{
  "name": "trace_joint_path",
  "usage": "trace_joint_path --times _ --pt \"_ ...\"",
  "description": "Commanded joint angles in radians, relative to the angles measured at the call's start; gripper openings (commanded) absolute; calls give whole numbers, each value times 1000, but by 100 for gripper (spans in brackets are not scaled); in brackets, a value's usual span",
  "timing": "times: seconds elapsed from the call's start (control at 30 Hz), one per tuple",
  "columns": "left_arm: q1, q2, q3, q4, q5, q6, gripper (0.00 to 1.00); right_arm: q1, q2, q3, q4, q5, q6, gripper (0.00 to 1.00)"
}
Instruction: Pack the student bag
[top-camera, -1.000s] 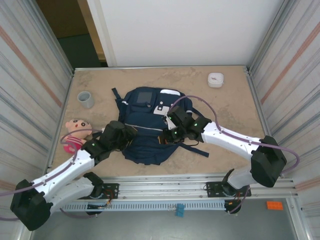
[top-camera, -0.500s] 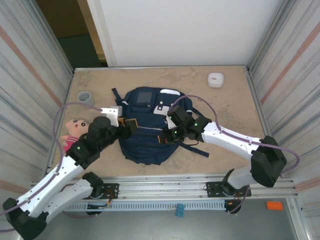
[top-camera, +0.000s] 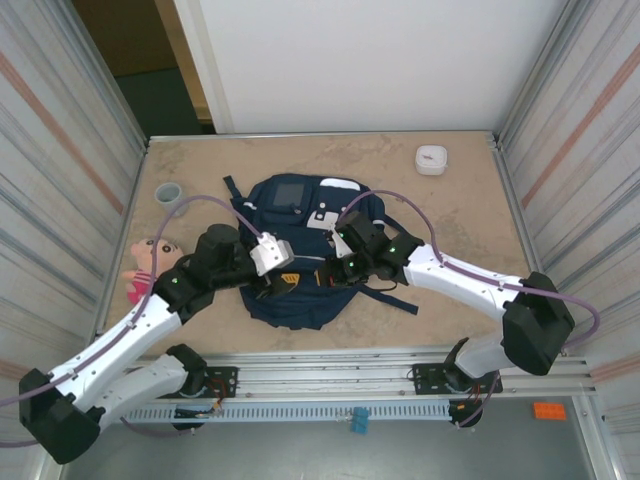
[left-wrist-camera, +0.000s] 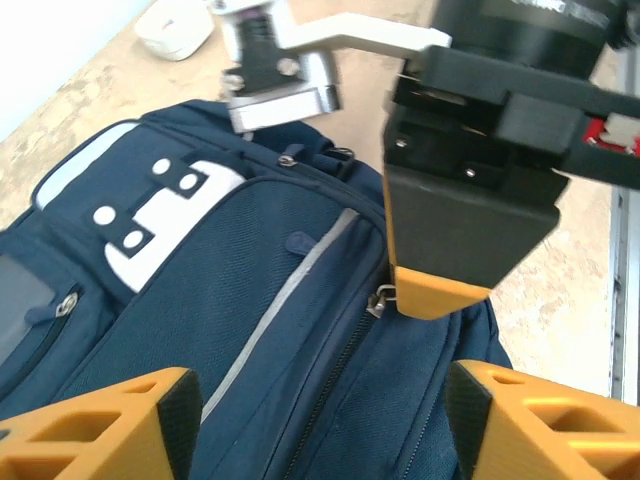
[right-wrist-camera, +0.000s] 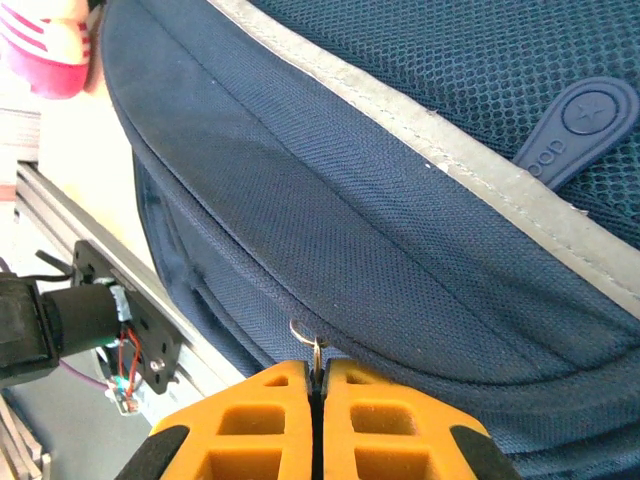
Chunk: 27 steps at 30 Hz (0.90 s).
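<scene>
- Your left gripper (top-camera: 283, 280) has risen and turned above the student bag (top-camera: 300, 210), and its jaws are now spread.
- Your right gripper (right-wrist-camera: 315, 385) stays pinched on the zipper pull (right-wrist-camera: 314, 345), so unzipping likely comes next.

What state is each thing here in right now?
Bag, lying flat, zipped.
Left fingers, open, holding nothing.
Right fingers, shut on the zip pull.
Cup, upright.
Doll, lying down.
White case, closed.

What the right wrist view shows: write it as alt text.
The right end effector, shut, pinches a small metal zipper pull on a seam of the navy student bag. A pale stripe runs diagonally across the fabric above.
</scene>
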Motion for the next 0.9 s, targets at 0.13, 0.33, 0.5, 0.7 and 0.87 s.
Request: trace_joint_path --times 0.13,0.33,0.5,0.7,0.87 --pt "3 96 6 53 91 263 68 -11 -47 -22 70 4 8 0" --pt "3 224 57 20 137 343 68 -11 -43 -25 78 1 11 0" --pt "5 285 32 123 72 358 67 -9 -55 -33 74 0 9 0" --pt "27 356 45 159 38 386 53 -12 -83 -48 66 1 8 0" --pt "45 335 -13 220 -54 425 29 -25 -108 -54 44 5 -2 0"
